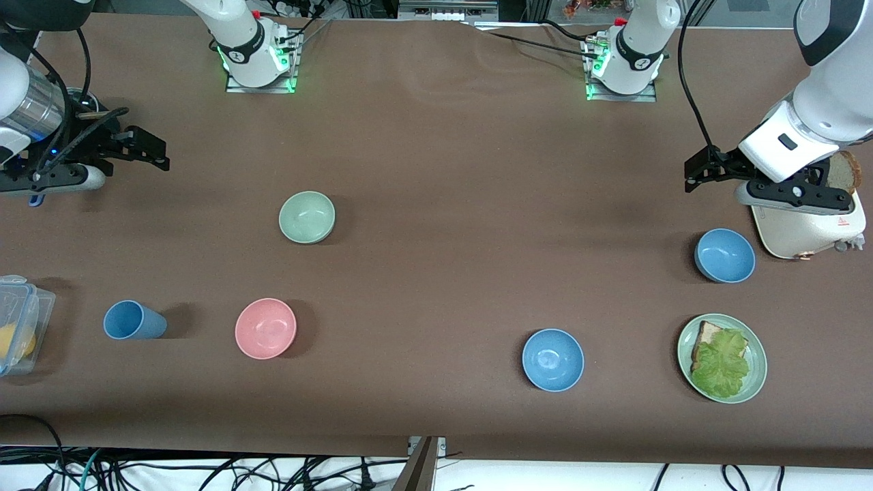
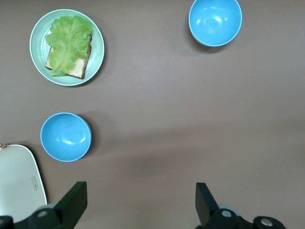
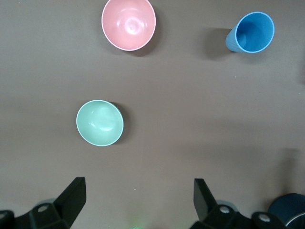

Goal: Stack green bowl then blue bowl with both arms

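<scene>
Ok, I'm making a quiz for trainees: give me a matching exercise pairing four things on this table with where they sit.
Things:
1. green bowl
2. pink bowl
3. blue cup
4. toaster

Places:
A. beside the pink bowl, toward the right arm's end
B. under the left claw
C. nearer the front camera than the green bowl
D. farther from the front camera than the pink bowl

Pairs: 1-D, 2-C, 3-A, 4-B

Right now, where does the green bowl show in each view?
Front view: green bowl on the brown table, farther from the camera than the pink bowl.
Left wrist view: not in it.
Right wrist view: green bowl, upright, empty.
Shared landmark: the pink bowl.
</scene>
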